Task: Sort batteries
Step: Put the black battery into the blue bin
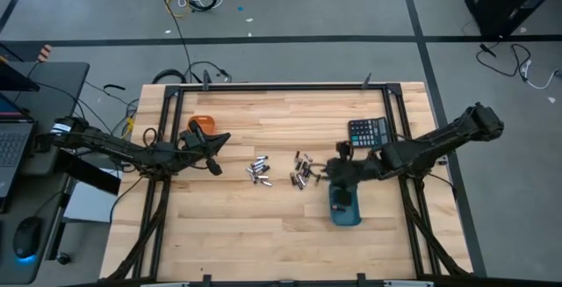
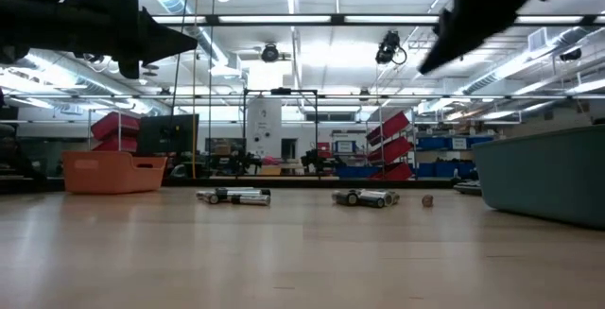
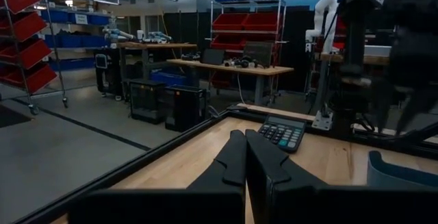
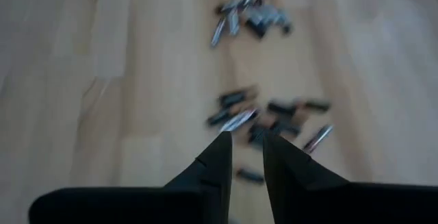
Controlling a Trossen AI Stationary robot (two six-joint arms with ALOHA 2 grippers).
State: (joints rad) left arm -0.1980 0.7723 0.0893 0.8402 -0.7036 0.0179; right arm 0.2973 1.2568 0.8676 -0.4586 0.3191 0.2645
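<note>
Right end effector (image 4: pixel 245 157): hovering near the batteries (image 4: pixel 270 118), fingers slightly apart, empty, lining up a pick.
Left end effector (image 3: pixel 244 157): waiting beyond the batteries, fingers together.

Silvery-grey and dark batteries (image 1: pixel 279 171) scattered on pale blond wood table (image 1: pixel 263 226). Orange tray (image 1: pixel 204 125), blue tray (image 1: pixel 344 210), black calculator (image 1: pixel 368 132) with pale keys. Dark right gripper (image 4: pixel 246 142).

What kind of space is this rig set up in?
Probably a robotics lab or workshop: racks of red storage bins, workbenches with equipment, and long strip lights overhead. A white robot arm stands behind the wooden table.
</note>
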